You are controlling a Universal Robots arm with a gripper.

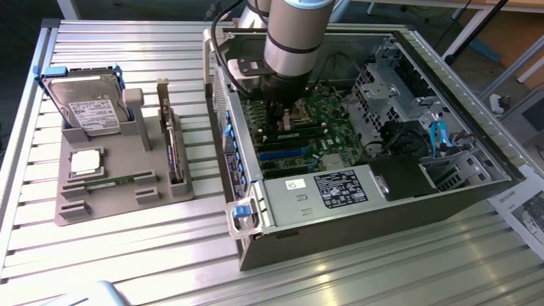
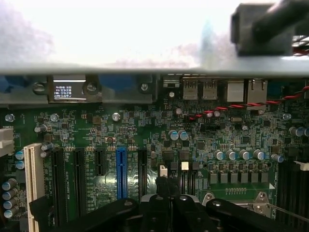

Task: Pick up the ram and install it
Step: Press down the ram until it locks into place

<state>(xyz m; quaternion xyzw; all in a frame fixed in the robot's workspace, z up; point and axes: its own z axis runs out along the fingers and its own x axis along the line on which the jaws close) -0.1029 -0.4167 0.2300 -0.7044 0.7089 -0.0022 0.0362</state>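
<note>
My gripper is down inside the open computer case, low over the green motherboard. The wrist view looks along the gripper at the motherboard, with its blue slot and black slots close by. One ram, a thin green stick, lies flat in the grey holder on the exterior view's left, well away from the gripper. Whether the gripper holds a second stick is hidden by the arm.
The grey holder also carries a hard drive, a square silver processor and an upright dark expansion card. The case walls, a drive cage and the power supply hem in the motherboard. Slatted metal table all around.
</note>
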